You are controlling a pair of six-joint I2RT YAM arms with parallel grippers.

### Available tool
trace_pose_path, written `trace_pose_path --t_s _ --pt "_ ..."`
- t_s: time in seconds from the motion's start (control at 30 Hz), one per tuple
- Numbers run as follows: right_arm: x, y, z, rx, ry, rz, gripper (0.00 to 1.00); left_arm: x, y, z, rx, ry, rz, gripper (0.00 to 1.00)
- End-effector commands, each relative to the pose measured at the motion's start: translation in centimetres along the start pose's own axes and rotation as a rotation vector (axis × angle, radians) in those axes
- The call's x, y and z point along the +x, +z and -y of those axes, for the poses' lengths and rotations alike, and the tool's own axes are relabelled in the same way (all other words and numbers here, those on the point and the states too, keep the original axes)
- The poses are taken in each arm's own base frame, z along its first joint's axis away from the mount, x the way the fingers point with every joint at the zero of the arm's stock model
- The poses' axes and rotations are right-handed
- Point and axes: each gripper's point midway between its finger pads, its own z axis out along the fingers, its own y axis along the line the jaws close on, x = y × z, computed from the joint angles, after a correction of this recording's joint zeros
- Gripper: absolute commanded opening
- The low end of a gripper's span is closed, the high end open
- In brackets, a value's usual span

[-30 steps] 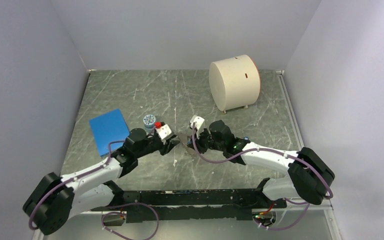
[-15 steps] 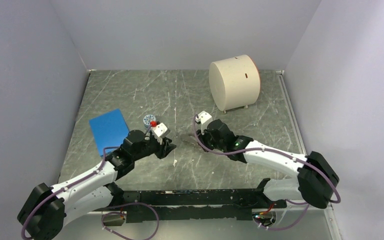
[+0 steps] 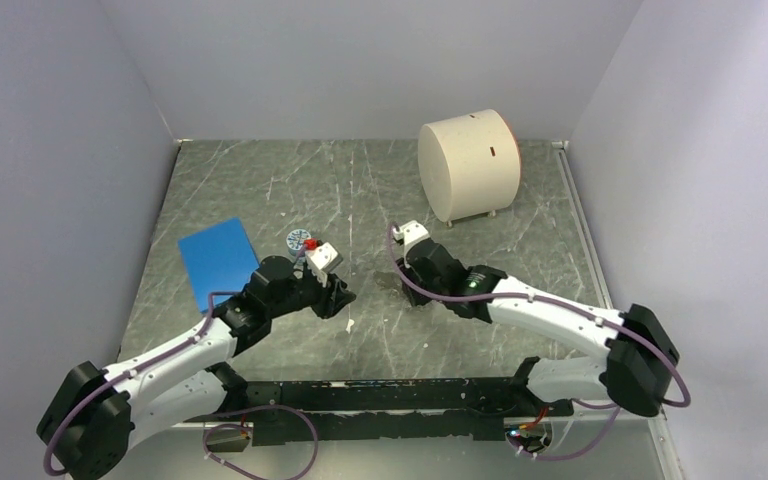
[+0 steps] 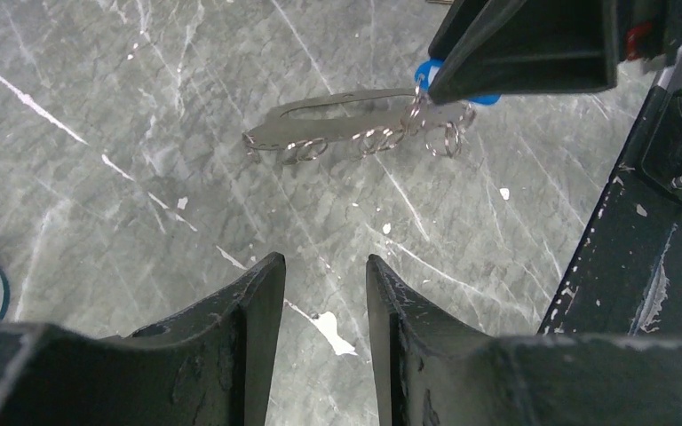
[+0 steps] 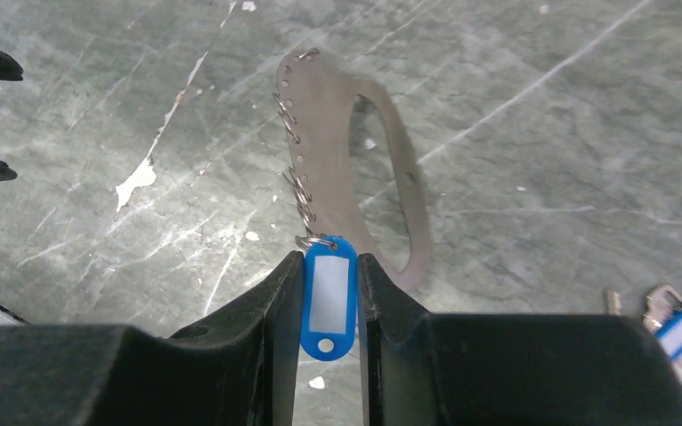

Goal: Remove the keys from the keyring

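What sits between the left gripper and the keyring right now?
Only bare marbled table with white flecks, seen in the left wrist view; the left gripper is open, short of the keyring.

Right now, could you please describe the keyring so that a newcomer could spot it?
From the cream drum, come forward across the marble table to the right claw pinching a blue tag. Just beyond lies the keyring: a flat grey slotted oval with wire rings along one edge, unlike the loose tagged keys nearby.
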Motion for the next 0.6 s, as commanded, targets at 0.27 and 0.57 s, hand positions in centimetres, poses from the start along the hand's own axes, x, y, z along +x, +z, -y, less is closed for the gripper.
trace_pose_path --t_s 0.27,0.57 --pt "-3.8 5.0 -7.7 -0.26 -0.03 -0.059 0.0 -1.1 -1.4 -0.5 -0.078 -0.054 0.044 0.45" --pt "-4.9 9.6 -10.0 -0.329 -0.05 -0.111 0.0 0.8 -1.2 -1.9 -0.172 -0.141 0.005 0.45"
